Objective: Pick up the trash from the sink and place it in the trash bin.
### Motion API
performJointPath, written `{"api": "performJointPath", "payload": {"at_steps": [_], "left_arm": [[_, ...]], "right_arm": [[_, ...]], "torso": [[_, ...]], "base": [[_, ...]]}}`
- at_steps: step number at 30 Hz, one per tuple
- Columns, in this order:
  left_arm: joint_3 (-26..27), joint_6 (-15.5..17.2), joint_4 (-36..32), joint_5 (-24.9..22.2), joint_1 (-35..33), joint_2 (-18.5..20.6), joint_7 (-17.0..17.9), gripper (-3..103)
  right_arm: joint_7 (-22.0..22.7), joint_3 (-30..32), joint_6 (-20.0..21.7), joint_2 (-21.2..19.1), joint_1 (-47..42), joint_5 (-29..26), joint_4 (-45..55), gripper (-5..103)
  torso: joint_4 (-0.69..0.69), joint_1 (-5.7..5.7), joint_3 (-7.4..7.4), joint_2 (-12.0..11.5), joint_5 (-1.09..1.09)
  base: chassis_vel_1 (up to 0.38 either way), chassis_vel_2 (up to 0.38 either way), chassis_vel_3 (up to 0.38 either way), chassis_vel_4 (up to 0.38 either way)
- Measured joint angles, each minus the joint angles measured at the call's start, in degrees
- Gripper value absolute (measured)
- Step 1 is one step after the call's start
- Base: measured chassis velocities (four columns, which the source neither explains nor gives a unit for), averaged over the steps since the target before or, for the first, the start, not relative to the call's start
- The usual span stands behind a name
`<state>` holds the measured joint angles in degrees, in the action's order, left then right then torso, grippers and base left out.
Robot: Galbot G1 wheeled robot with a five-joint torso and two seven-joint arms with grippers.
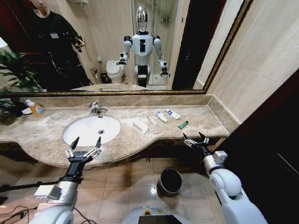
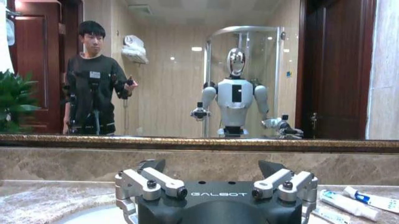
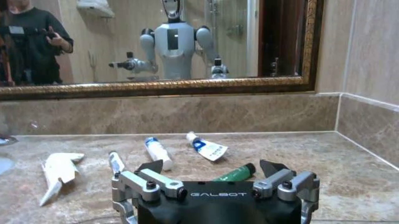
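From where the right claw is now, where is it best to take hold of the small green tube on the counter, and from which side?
Probably at the middle of the green tube, coming down from above. It lies flat on the marble countertop, apart from the white tubes, with its black cap toward the wall. The open right claw hovers at the counter's front edge just before it; closing across the narrow body seems safest.

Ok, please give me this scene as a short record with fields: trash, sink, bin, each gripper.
trash: wrapper, three white tubes, green tube, all on the counter right of the sink
sink: no trash visible inside
bin: on the floor below the counter
left gripper: open, over the sink's front edge
right gripper: open, at the counter's front edge, near the green tube
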<state>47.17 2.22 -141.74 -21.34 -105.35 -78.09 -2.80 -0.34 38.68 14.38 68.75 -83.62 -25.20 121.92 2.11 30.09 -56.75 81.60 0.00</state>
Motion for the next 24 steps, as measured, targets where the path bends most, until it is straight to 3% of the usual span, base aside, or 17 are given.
{"api": "performJointPath", "payload": {"at_steps": [12,24], "left_arm": [[0.00,0.00,0.00,0.00,0.00,0.00,0.00,100],[0.00,0.00,0.00,0.00,0.00,0.00,0.00,100]], "right_arm": [[0.37,-0.50,1.07,-1.51,1.06,-3.23,0.29,100],[2.98,-2.79,5.74,-3.63,5.28,-5.03,-1.69,100]], "torso": [[0.00,0.00,0.00,0.00,0.00],[0.00,0.00,0.00,0.00,0.00]], "base": [[0.000,0.000,0.000,0.000],[0.000,0.000,0.000,0.000]]}}
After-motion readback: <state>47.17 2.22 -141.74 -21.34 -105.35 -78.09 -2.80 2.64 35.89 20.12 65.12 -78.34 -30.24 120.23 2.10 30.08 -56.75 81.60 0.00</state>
